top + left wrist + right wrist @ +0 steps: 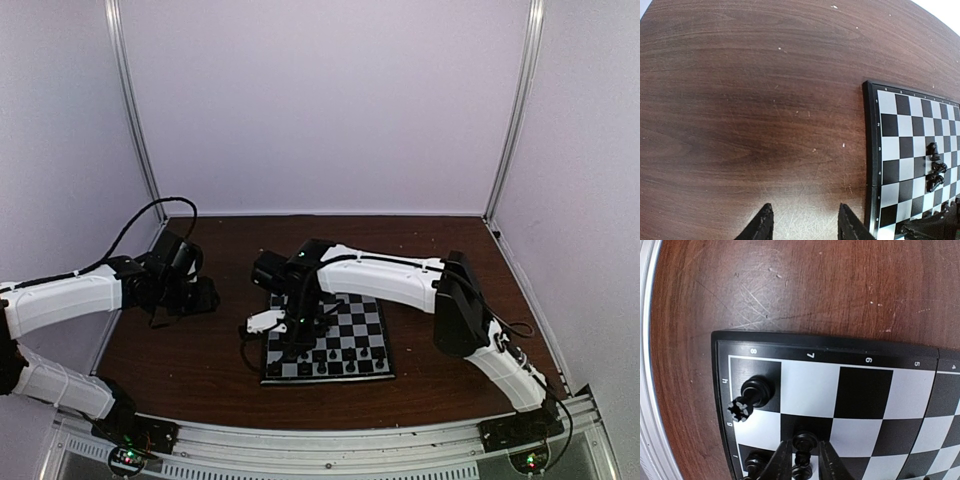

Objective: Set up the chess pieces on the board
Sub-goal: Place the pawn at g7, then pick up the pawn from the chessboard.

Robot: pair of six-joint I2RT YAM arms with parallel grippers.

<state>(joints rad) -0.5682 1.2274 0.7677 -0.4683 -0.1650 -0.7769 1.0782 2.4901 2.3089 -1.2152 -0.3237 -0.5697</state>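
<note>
1. The flat black-and-white checked board (865,390) lies on the scratched brown wooden desk (840,285), under the right gripper (802,465).
2. That gripper points down, narrow around a shiny black chess piece (804,442); I cannot tell if it touches.
3. The left gripper (805,227) hangs low, half open and empty, with the board to its right.

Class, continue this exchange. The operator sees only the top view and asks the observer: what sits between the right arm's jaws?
Observer: In the right wrist view, the right gripper has its jaws either side of a black piece standing on the board. I can't tell whether they touch it.
Operator: Anything at the corner nearby?
Observer: A rook sits on the dark corner square by the 8.
Operator: And the left jaws?
Observer: In the left wrist view, the left gripper is open and empty, over bare table beside the board.
</note>
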